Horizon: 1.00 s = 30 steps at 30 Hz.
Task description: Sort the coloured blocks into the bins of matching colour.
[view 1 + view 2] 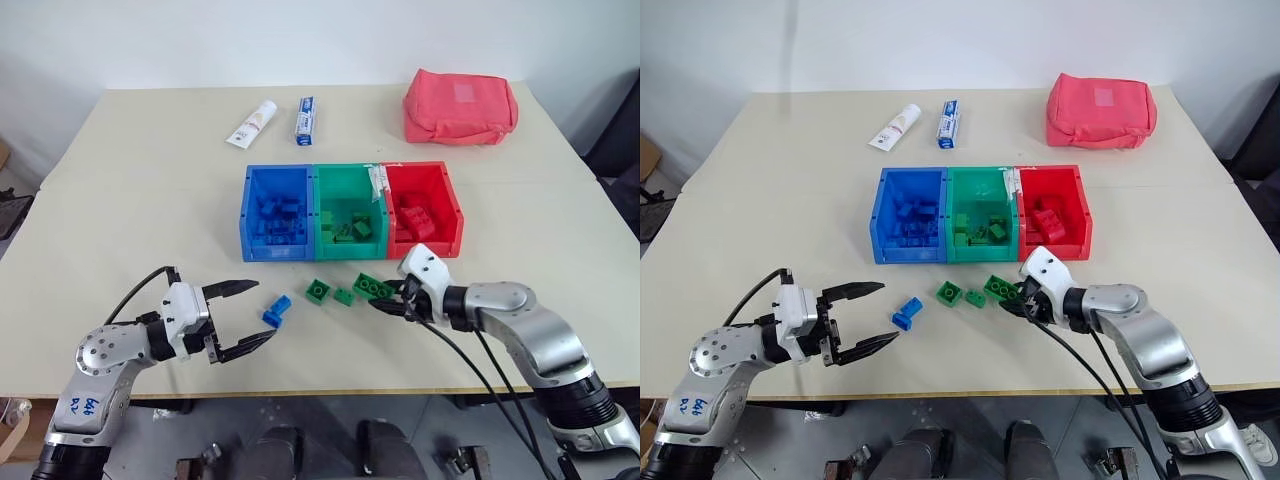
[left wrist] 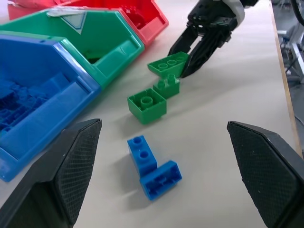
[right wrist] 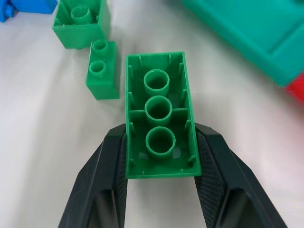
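Green block (image 3: 160,118), long one, sits clamped in my right pincer (image 1: 388,302) on the counter (image 1: 130,200), just near of the green bin (image 1: 345,205). Left pincer (image 1: 240,318) gapes wide, empty, beside a blue block (image 1: 276,311).

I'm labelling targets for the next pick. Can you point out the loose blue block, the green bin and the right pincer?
Loose blue block (image 1: 276,312), left eye view, on its upper face.
Green bin (image 1: 347,251), left eye view, on its front wall.
Right pincer (image 3: 161,156), right wrist view, midway between the fingertips, which flank a long green block.
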Available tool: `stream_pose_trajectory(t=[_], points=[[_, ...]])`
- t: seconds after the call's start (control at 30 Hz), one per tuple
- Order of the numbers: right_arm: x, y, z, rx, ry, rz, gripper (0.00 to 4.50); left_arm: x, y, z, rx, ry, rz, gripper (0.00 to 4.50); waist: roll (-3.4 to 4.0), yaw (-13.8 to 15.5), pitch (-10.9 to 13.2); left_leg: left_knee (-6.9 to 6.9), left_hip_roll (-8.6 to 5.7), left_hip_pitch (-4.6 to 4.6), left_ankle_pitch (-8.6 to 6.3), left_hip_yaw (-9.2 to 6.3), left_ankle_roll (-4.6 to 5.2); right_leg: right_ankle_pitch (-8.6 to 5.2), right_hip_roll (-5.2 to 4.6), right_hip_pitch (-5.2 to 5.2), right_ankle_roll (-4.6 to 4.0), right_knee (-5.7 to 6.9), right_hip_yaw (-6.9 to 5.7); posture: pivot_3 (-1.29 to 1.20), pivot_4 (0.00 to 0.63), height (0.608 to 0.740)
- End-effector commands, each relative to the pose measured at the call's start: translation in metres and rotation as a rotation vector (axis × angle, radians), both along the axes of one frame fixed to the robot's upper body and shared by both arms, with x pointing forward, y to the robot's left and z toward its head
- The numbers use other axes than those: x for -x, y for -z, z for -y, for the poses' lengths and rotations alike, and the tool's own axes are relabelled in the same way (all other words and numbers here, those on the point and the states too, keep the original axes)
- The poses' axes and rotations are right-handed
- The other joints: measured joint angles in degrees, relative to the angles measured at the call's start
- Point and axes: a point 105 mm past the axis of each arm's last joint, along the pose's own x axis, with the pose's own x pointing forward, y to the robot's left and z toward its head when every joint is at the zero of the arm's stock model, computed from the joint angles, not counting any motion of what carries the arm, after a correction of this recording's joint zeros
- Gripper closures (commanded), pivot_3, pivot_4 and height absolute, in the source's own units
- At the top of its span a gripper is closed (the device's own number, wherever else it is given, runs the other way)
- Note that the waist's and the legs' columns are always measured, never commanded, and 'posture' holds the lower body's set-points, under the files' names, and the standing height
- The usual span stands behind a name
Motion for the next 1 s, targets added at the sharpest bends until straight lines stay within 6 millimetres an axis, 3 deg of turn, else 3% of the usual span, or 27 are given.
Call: stream_pose_trajectory(t=[0.03,0.17,0.27,0.53,0.57,0.73,1.0], points=[[-0.012,-0.053,-0.010,-0.137,-0.019,0.123,3.03,-0.007,-0.026,-0.009,0.144,-0.123,0.061,0.00,0.00,-0.41,0.00,0.00,0.02,0.00,0.00,0.05,0.00,0.00,0.04,-0.02,0.00,0.01,-0.01,0.00,0.150,0.740],[-0.039,-0.080,-0.021,-0.203,0.046,0.173,3.03,-0.011,-0.035,-0.021,0.217,-0.237,0.073,0.00,-0.01,-0.64,0.00,-0.03,0.09,0.03,0.02,0.06,-0.06,0.00,0.09,-0.09,-0.01,0.15,-0.02,0.00,0.150,0.740],[-0.060,-0.087,-0.025,-0.184,0.083,0.199,3.03,-0.008,-0.034,-0.024,0.212,-0.265,0.067,0.00,-0.01,-0.35,0.00,-0.03,0.03,0.02,0.01,0.04,-0.05,-0.01,0.06,-0.10,-0.02,0.12,0.00,0.00,0.150,0.740],[-0.080,-0.096,-0.029,-0.168,0.092,0.243,0.28,-0.006,-0.035,-0.028,0.175,-0.284,0.072,0.00,-0.01,-0.20,0.00,-0.03,-0.02,-0.03,0.00,0.01,-0.02,-0.01,0.00,-0.10,-0.02,0.08,-0.04,0.00,0.150,0.740],[-0.076,-0.097,-0.026,-0.176,0.068,0.253,0.05,-0.006,-0.034,-0.030,0.158,-0.283,0.071,0.00,-0.01,-0.21,0.00,-0.04,-0.02,-0.03,0.00,0.01,-0.02,-0.01,0.01,-0.10,-0.02,0.08,-0.04,0.00,0.150,0.740],[-0.043,-0.091,-0.002,-0.203,-0.073,0.309,0.02,-0.008,-0.031,-0.039,0.093,-0.272,0.068,0.00,-0.01,0.11,0.00,-0.10,-0.01,-0.04,0.00,-0.04,-0.02,-0.01,0.00,-0.08,-0.02,0.00,-0.05,0.00,0.150,0.740],[0.008,-0.068,0.070,-0.229,-0.138,0.357,0.02,-0.014,-0.016,-0.041,-0.098,-0.151,0.069,0.00,-0.01,0.07,0.00,-0.08,0.01,0.00,0.00,0.05,0.02,-0.01,0.02,0.00,-0.01,-0.06,-0.10,0.00,0.150,0.740]])
